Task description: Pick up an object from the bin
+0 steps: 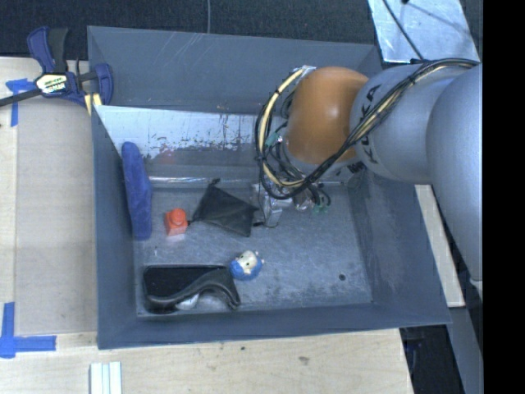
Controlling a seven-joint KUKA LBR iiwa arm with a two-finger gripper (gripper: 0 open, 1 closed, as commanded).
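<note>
Along the left wall of the bin (pixel 111 310) a blue roll (pixel 136 191) is laid lengthwise. Just to its right, a small orange block (pixel 175 222) is seen on the floor. Nearer the front wall a black curved thing (pixel 184 286) is spread, with something pale tucked under it.

Toward the middle lies a black sheet (pixel 220 211), folded and crumpled into a rough triangle with a dull, limp look and one corner raised. In front of it and well apart, a small blue and white ball (pixel 244 265) is found.

The gripper (pixel 271 212) is lowered to the floor at the sheet's right edge. Whether it is touching the sheet or only just beside it cannot be told, nor whether it is spread or closed. Above it the orange cover (pixel 324 113) and cables of the arm (pixel 410 121) are seen.

Nothing is lifted; everything is resting on the floor. The descent is judged done, with the sheet as the likeliest thing to be taken. Grasp and lift are judged still to be made.
</note>
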